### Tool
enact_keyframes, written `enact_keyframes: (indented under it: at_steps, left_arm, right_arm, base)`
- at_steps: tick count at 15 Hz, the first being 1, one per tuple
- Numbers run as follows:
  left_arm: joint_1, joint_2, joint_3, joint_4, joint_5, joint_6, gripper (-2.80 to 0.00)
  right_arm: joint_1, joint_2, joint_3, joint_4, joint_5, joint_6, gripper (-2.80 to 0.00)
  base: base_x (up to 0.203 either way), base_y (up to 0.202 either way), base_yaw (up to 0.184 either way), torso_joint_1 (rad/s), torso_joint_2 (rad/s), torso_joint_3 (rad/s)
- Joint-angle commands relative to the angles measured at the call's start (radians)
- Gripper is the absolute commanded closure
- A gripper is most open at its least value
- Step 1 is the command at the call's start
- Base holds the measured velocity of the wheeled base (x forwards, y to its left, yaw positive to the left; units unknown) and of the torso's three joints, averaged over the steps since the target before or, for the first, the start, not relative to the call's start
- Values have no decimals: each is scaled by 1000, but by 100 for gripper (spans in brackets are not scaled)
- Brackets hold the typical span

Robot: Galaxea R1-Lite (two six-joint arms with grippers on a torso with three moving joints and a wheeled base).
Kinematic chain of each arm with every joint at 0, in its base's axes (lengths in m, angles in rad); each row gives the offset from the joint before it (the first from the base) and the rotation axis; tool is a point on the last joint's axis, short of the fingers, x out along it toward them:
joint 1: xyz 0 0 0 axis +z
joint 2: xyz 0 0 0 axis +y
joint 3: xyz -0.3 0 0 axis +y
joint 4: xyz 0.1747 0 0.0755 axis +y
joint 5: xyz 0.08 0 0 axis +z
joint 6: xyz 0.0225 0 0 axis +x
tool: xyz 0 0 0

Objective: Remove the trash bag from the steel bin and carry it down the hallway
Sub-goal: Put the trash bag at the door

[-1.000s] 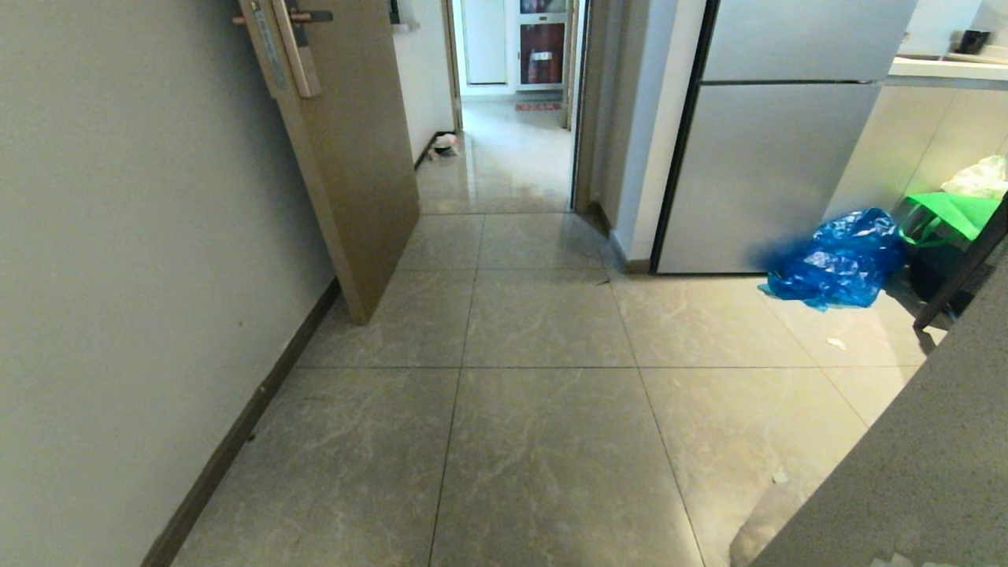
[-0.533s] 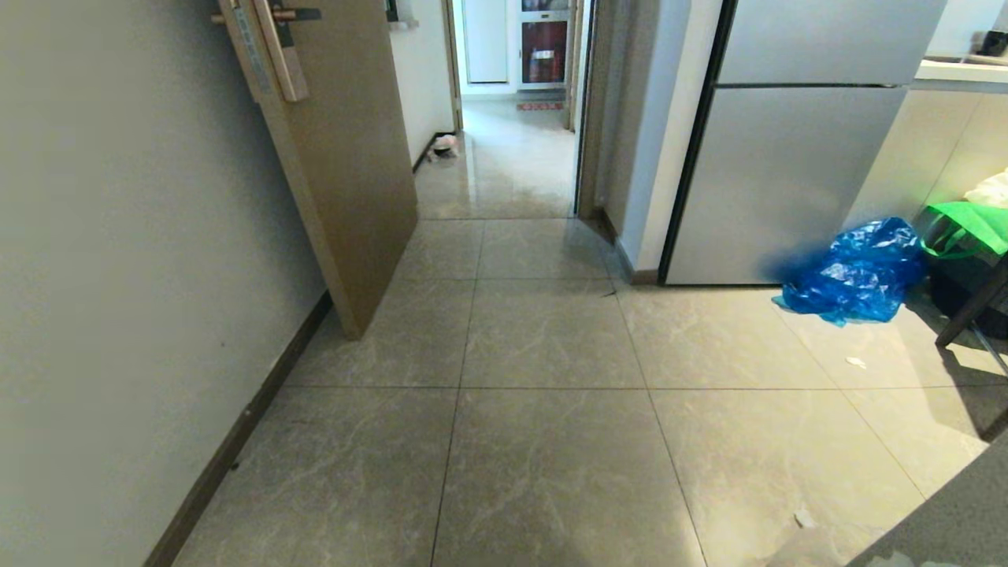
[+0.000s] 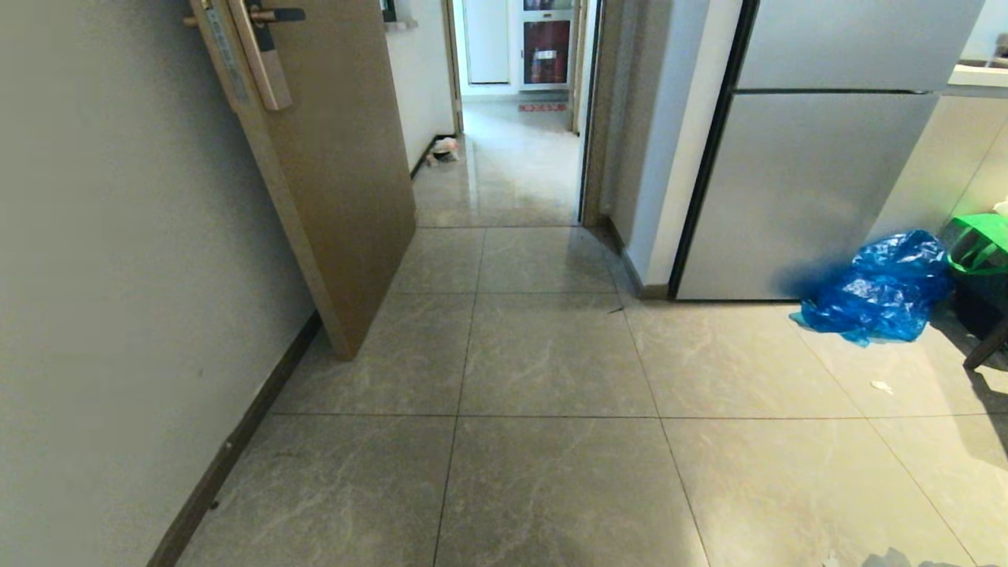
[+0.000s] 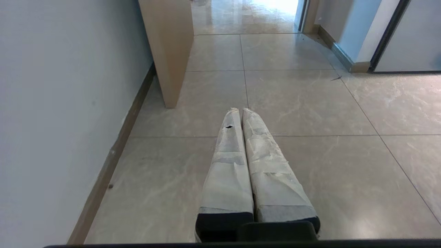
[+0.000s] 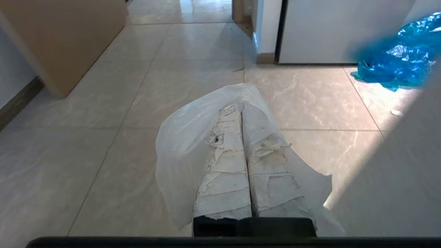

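Observation:
The trash bag (image 5: 182, 137), thin white plastic, is draped round the taped fingers of my right gripper (image 5: 241, 107), which is shut on it well above the tiled floor. My left gripper (image 4: 240, 110) is shut too, with nothing between its fingers, and points along the floor toward the door. Neither gripper shows in the head view. The hallway (image 3: 512, 173) opens straight ahead past a doorway, with glossy tiles and white walls. The steel bin is out of view.
An open brown door (image 3: 339, 157) juts out from the wall on the left. A grey fridge (image 3: 819, 173) stands on the right, with a blue bag (image 3: 882, 287) and a green bag (image 3: 976, 244) beside it. A grey surface (image 5: 396, 172) lies close on the right.
The whole head view has shifted: the door, fridge and blue bag have come nearer, and the grey surface at the lower right has slid out of the picture.

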Motion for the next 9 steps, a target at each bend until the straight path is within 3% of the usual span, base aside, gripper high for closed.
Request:
enact_keyframes:
  at_steps: [1,9]
  left_arm:
    - [0,0,0,0,0,0,0]
    - [0,0,0,0,0,0,0]
  right_arm:
    - [1,0,0,0,0,0,0]
    - [1,0,0,0,0,0,0]
  base:
    - [192,0,2,2,2,-1]
    - [192,0,1,2,3,3]
